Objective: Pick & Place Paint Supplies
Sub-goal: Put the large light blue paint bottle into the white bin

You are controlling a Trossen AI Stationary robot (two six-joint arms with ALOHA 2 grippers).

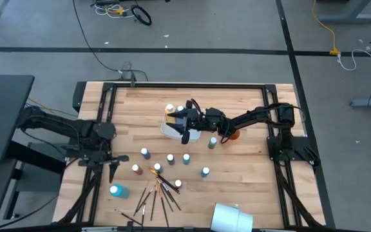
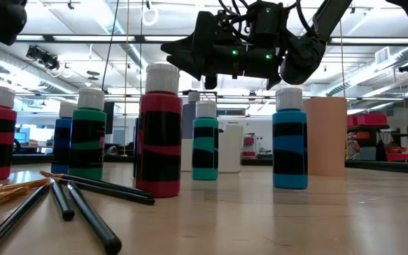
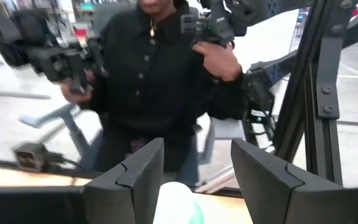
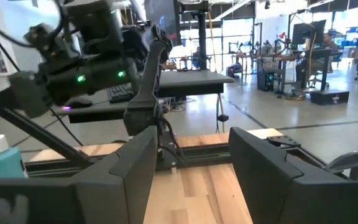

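A butcher-block wooden table point(image 1: 237, 187) carries scattered paint supplies, seen from above. The right gripper point(image 1: 187, 134) reaches out to the table's middle and hangs above a white container point(image 1: 170, 129), fingers spread and nothing between them, which suggests this is the drop-off spot for the supplies. A white-capped yellow bottle point(image 1: 170, 111) stands at the container's far edge. The left gripper point(image 1: 111, 169) moves near the left edge, held high above the table with jaws parted and empty; its wrist camera shows a white-capped teal bottle point(image 3: 178, 205) just below and between its fingers, likely the big teal bottle point(image 1: 118, 191) standing upright nearby, perhaps lined up for a grasp. Small round plastic bottles with white caps point(image 1: 171, 159) stand loose across the middle, apart from each other, so each can be taken singly. Thin black brushes point(image 1: 160, 193) with orange-brown tips lie fanned and crossing near the front edge. A smooth peach-coloured cylinder point(image 2: 326, 136) stands behind a blue bottle point(image 2: 290, 138). A red-and-black labelled bottle point(image 2: 160, 131) stands nearest the low camera.
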